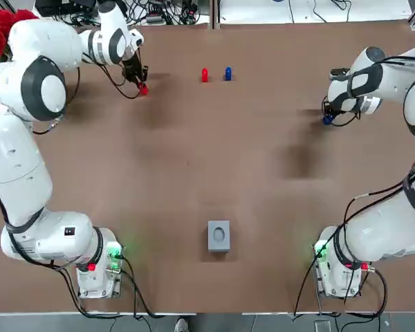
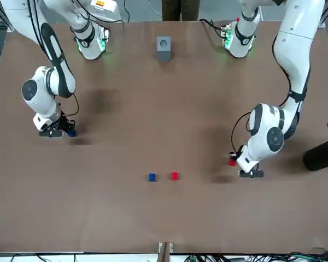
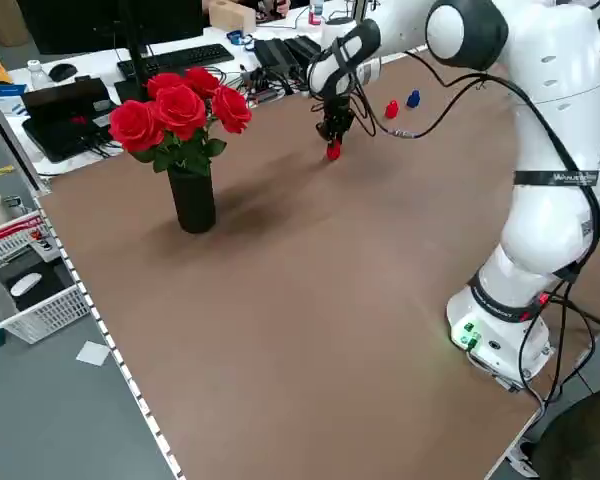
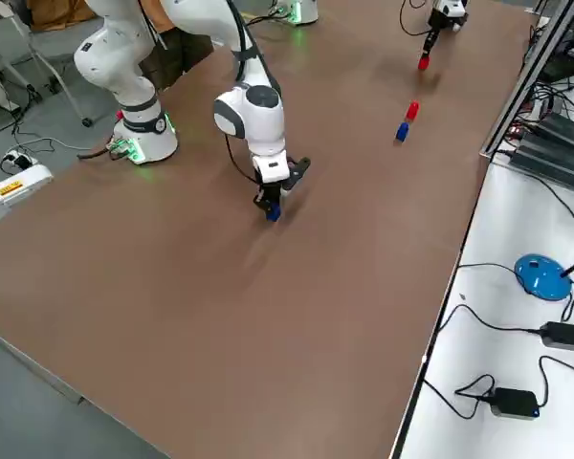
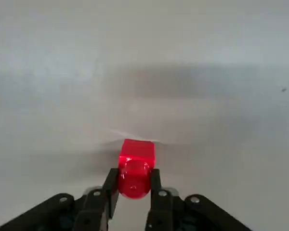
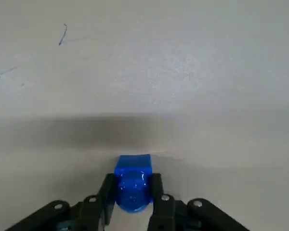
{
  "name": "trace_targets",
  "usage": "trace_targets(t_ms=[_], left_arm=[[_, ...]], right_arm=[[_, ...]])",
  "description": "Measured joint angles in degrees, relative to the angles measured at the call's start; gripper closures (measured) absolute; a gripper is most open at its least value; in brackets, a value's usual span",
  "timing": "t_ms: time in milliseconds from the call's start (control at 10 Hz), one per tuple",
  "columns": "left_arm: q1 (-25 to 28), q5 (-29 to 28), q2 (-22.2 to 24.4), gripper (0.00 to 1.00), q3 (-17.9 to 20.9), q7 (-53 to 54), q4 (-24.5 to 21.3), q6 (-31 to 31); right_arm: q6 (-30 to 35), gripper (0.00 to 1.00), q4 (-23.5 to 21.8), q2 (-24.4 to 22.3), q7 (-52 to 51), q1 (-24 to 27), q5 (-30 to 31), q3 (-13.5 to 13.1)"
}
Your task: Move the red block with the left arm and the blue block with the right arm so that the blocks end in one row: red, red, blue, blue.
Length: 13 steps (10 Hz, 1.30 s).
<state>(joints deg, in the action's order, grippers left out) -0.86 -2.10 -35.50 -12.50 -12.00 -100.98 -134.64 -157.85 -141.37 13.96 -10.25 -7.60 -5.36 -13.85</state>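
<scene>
My left gripper (image 1: 142,86) is at the far left of the table, shut on a red block (image 5: 135,167) that shows at its fingertips (image 2: 232,160). My right gripper (image 1: 328,118) is at the right side of the table, shut on a blue block (image 6: 132,182), seen in the front view as the blue block (image 2: 71,132). A second red block (image 1: 205,75) and a second blue block (image 1: 227,72) stand side by side near the far edge, red to the left of blue. From the side they show as red block (image 4: 412,110) and blue block (image 4: 402,131).
A small grey box (image 1: 219,235) sits near the front middle between the arm bases. A black vase of red roses (image 3: 183,140) stands at the far left corner. Cables and desks lie beyond the far edge.
</scene>
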Motion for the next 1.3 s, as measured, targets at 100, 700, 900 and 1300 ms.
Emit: trace_targets(t_ms=[100, 700, 900, 1300], left_arm=[[-1.09, 0.00, -1.20, 0.70, -0.03, -1.89, 1.91, 0.00], [-9.41, -10.40, -8.45, 0.70, -0.03, -7.81, 13.38, 0.29], [-11.41, -10.45, -11.31, 0.70, 0.10, -10.93, 18.50, 2.26], [-14.30, -10.45, -15.95, 0.70, 0.69, -17.79, 27.26, 7.11]], right_arm=[[0.00, 0.65, 0.05, -0.01, 0.00, -0.05, -0.02, 0.04], [0.00, 0.66, 1.85, 0.09, 0.02, -3.16, -2.49, 0.48], [0.01, 0.66, 2.87, 0.93, 0.42, -3.43, -4.32, 2.16], [0.04, 0.66, 6.55, 3.86, 8.44, -4.65, -4.83, 7.55]])
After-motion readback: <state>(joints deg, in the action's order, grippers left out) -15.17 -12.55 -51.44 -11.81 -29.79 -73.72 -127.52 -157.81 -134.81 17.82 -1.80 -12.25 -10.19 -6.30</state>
